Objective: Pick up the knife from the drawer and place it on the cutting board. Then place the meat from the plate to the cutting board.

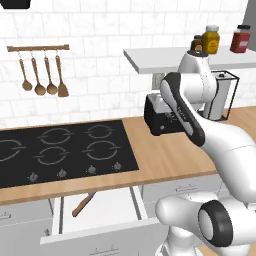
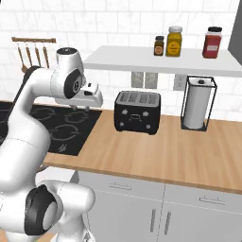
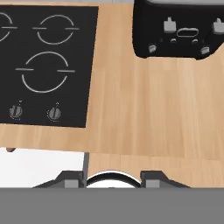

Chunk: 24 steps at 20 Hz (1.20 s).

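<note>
Two task things seen: the knife [image 1: 83,204] and the drawer [image 1: 100,212].
Drawer: it is pulled open under the wooden counter [image 1: 165,155], below the front edge of the black cooktop [image 1: 65,150]; the white interior is seen in the left base view.
Knife: it is laid inside the drawer, at an angle, with the brown handle pointing toward the front left; the blade end is hidden under the counter edge. In the hand view only a small brown tip [image 3: 10,149] is seen at the left edge, over the white drawer floor.
Gripper [image 3: 112,180]: it is held above the counter, between the cooktop and the black toaster [image 2: 137,112], and it is pointed down. The two dark finger tips are seen apart, with a moderate gap, and nothing is seen between them.
Arm: it is raised over the counter; in the right base view the hand is seen just left of the toaster.
Shelf [image 2: 156,60]: three jars are placed on it, above the toaster.
Paper towel holder [image 2: 198,104]: it is placed upright on the counter, to the right of the toaster.
Wall rail [image 1: 38,48]: four wooden utensils are hung from it, above the cooktop.
</note>
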Available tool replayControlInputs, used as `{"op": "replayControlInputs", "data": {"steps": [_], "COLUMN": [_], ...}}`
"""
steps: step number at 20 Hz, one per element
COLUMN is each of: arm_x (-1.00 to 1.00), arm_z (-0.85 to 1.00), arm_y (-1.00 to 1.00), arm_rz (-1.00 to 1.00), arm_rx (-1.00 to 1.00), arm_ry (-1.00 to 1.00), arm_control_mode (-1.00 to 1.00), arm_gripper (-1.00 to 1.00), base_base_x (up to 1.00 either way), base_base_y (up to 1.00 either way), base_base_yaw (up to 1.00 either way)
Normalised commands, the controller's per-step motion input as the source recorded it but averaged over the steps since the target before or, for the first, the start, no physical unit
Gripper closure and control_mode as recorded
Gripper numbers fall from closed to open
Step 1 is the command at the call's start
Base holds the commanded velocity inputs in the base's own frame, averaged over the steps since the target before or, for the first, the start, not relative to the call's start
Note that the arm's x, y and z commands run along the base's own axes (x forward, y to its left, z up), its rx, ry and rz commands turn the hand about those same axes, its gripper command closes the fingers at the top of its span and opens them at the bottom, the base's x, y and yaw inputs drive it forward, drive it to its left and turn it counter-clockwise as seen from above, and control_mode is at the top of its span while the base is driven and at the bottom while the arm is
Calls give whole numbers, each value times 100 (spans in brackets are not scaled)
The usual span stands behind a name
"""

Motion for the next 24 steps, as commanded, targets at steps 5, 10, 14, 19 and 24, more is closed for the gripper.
{"op": "replayControlInputs", "data": {"steps": [5,10,14,19,24], "arm_x": [-28,-49,0,1,0], "arm_z": [-16,-52,-73,-39,0], "arm_y": [10,68,85,73,0], "arm_rz": [2,11,16,12,0], "arm_rx": [-7,-22,-32,-14,0], "arm_ry": [0,0,18,19,0], "arm_control_mode": [-100,-100,-100,-100,100], "arm_gripper": [-100,-100,-100,-100,-100], "base_base_x": [0,0,0,0,-30], "base_base_y": [0,0,0,0,16], "base_base_yaw": [0,0,0,0,17]}}
